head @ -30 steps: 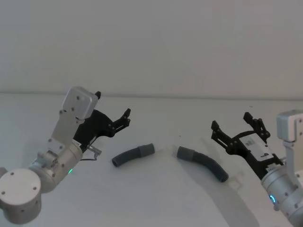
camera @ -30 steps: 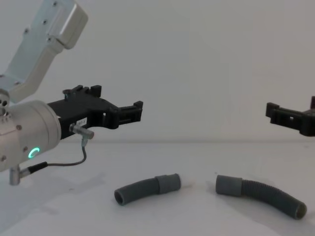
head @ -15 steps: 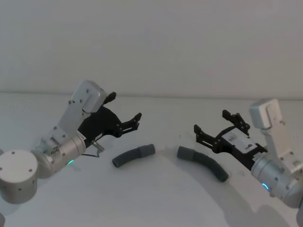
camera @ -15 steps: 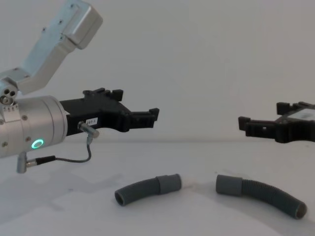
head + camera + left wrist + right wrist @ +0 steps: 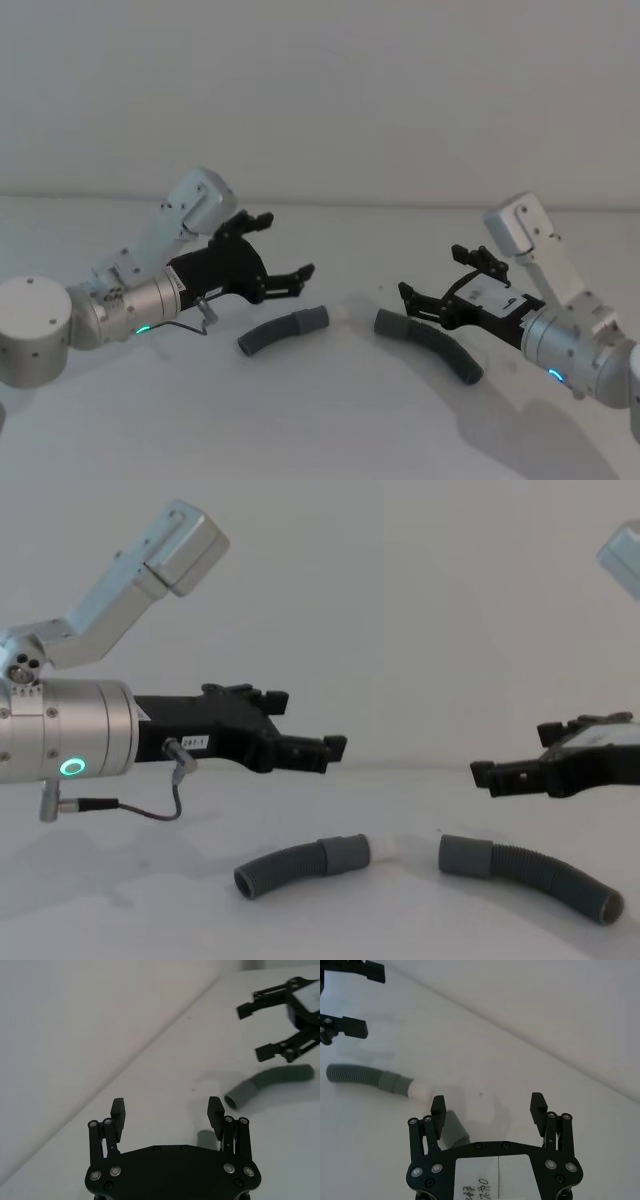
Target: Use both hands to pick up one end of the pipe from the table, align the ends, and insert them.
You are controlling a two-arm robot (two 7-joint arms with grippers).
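Here both hands hang spread and empty: the left hand (image 5: 287, 243) above the shorter pipe piece (image 5: 283, 331), the right hand (image 5: 432, 270) above the longer pipe piece (image 5: 432, 346). Both lie mid-worktop (image 5: 320, 425), stretched roughly left to right, cuffs (image 5: 312, 318) facing inward, apart

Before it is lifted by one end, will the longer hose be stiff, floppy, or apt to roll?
The longer hose has ribbed walls, so it will probably bend slightly when held at its smooth cuff. Hollow and thin, it is likely light. Its curve, flat on the table, should stop rolling.
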